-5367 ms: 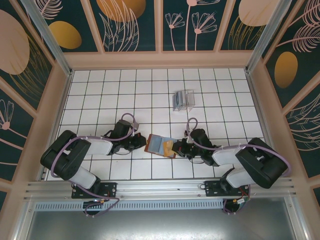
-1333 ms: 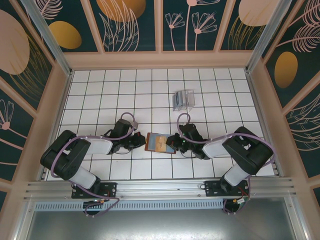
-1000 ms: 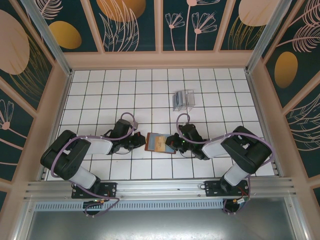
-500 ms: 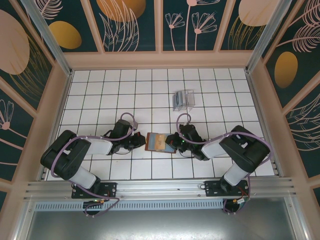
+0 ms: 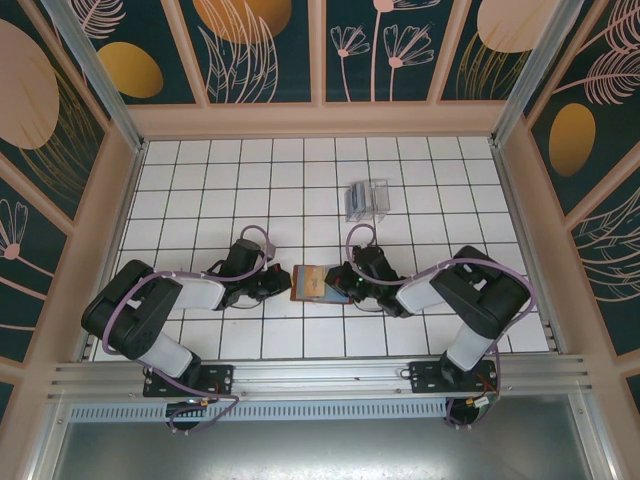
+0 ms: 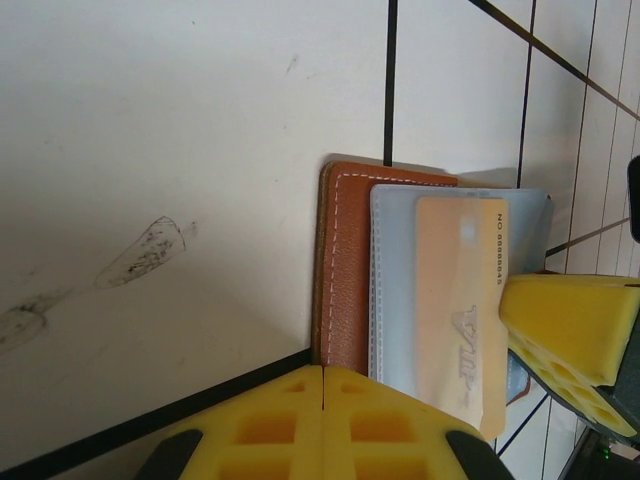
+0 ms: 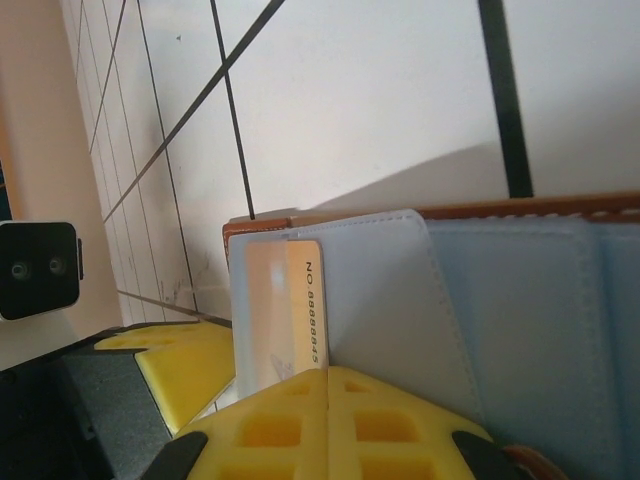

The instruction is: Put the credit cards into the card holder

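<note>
Just ahead of the right gripper, closed, a pale credit card lies part-way in the card holder; that gripper has crept leftward, seating it deeper. Beyond, the left gripper, also closed, braces the holder's opposite edge.

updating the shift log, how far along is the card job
Done: the card holder lies open on the table. In hand: one card looks partway into the pale pocket, the shut right tool at its outer end, the shut left tool pressing the holder's edge. Left: push it home, then what look like more cards in the clear box.
</note>
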